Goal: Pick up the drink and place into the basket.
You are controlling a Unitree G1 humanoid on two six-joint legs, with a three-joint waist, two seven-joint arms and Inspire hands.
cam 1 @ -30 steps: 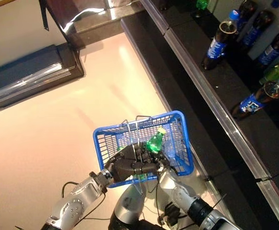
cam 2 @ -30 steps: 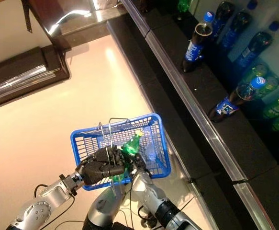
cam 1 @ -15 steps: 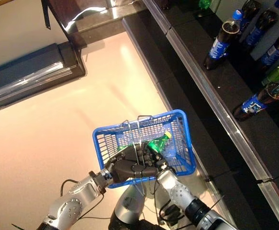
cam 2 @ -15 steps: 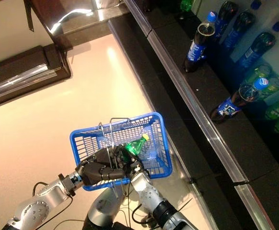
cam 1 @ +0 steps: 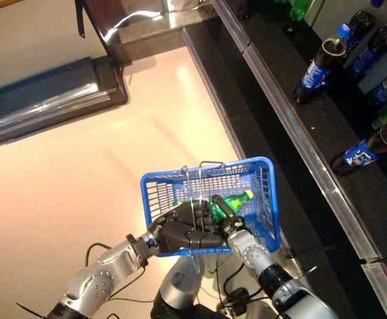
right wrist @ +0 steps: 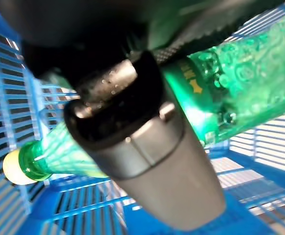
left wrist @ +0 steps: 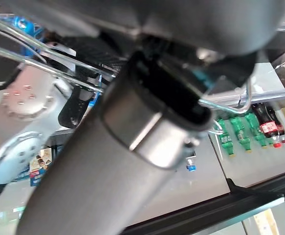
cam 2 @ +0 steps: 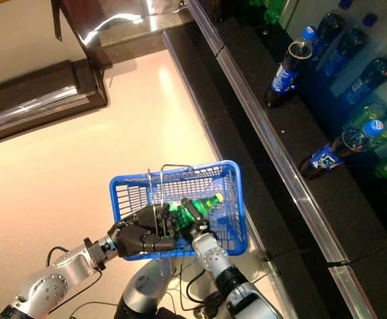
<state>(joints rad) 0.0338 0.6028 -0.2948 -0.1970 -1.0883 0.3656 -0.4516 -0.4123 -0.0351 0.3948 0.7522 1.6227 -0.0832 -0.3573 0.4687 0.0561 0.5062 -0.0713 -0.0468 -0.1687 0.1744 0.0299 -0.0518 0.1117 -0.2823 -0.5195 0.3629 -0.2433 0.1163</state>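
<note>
Right wrist view told me the most: my right hand (right wrist: 132, 142) had its fingers curled round the green plastic drink bottle with the yellow cap (right wrist: 220, 93), bottle lying nearly flat w/ blue mesh all around it, so it was inside the blue plastic-mesh shopping basket (cam 1: 266, 199) but not let go yet. Head cam agreed, bottle (cam 1: 232, 201) sat low in the basket, cap pointing toward the dark shelf.

Left hand (cam 1: 183, 232) was closed on the basket's wire handles (cam 1: 192, 174), holding the whole thing up over the pale floor, next to the dark shelf (cam 1: 299, 133) w/ other bottles standing on it.

What worried me from there, imo:
- couldn't tell if the bottle was touching the basket bottom, so releasing too early could let it drop and bounce, maybe jolting the basket in the left hand's hold
- pulling the right hand out could snag fingers on the mesh or wire handles, both hands were crowded together
- any tilt and the bottle prob rolls around
</note>
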